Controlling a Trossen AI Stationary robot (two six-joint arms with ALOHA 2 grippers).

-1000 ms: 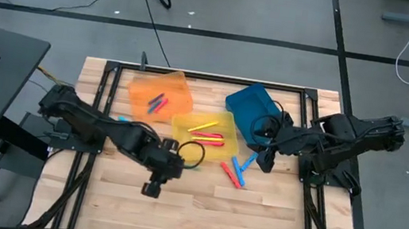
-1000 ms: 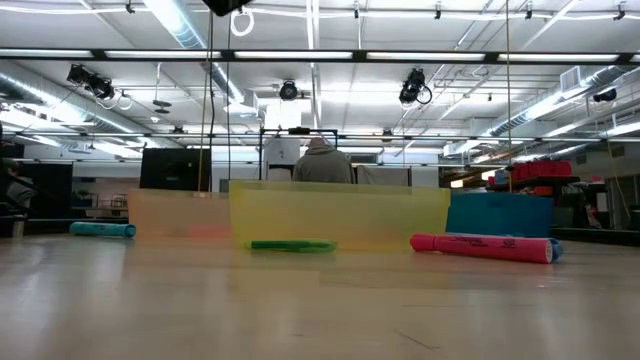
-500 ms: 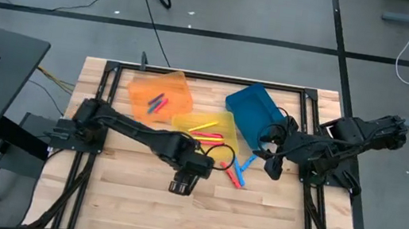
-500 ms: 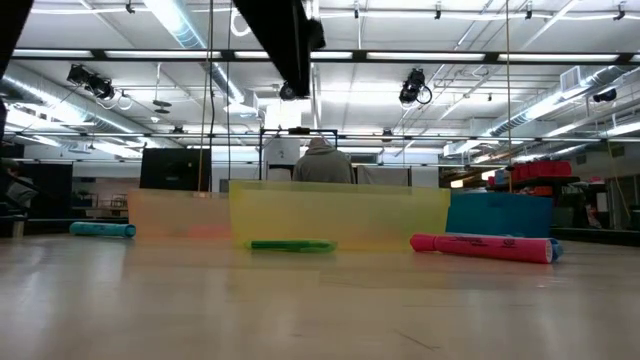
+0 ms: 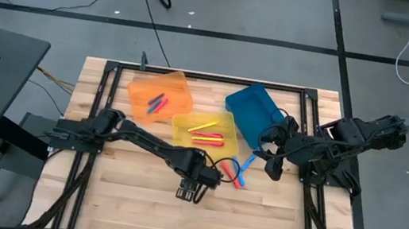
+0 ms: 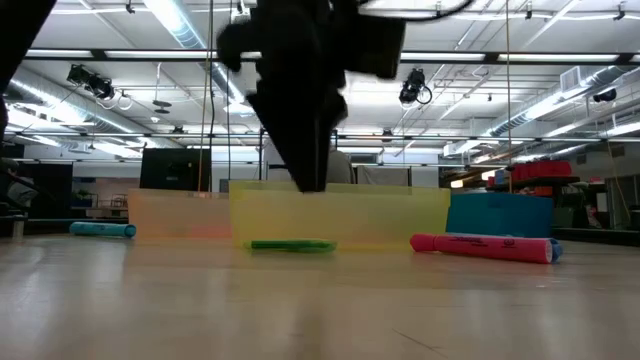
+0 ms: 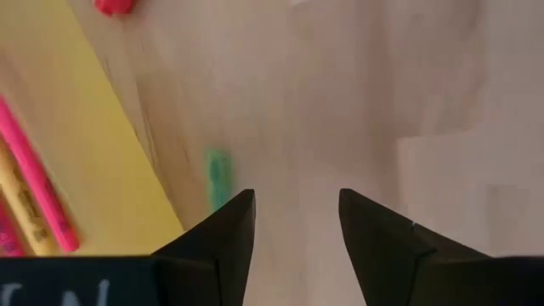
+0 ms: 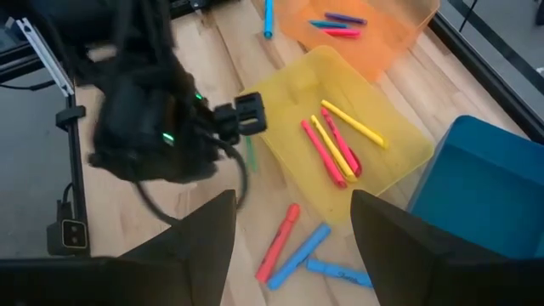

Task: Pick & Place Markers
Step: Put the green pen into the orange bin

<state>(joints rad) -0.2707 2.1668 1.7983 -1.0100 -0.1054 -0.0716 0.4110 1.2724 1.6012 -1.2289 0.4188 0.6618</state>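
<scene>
My left gripper [image 5: 188, 193] hangs open over bare wood just near-side of the yellow bin [image 5: 204, 130]; in its wrist view the open fingers [image 7: 293, 201] stand short of a green marker [image 7: 218, 176] lying flat beside the bin wall. The low view shows the gripper [image 6: 313, 178] above that green marker [image 6: 292, 245]. A red marker [image 5: 233, 175] and blue markers [image 5: 245, 165] lie on the table between the two grippers. My right gripper [image 5: 270, 170] waits open [image 8: 293, 208] near the blue bin [image 5: 252, 109]. Pink and yellow markers [image 8: 333, 146] lie in the yellow bin.
The orange bin [image 5: 160, 93] at the far left holds several markers [image 8: 336, 23]. A cyan marker [image 6: 102, 229] lies on the table left of the bins, and a pink-red marker [image 6: 485, 246] at the right. A black frame [image 5: 110, 101] borders the table. Bare wood [image 5: 253, 226] spans the near side.
My left arm has reached out toward the table's right, carrying its gripper along the near side of the yellow bin and down into the low view, above the green marker. My right gripper has shifted slightly toward the near right. No marker has moved.
</scene>
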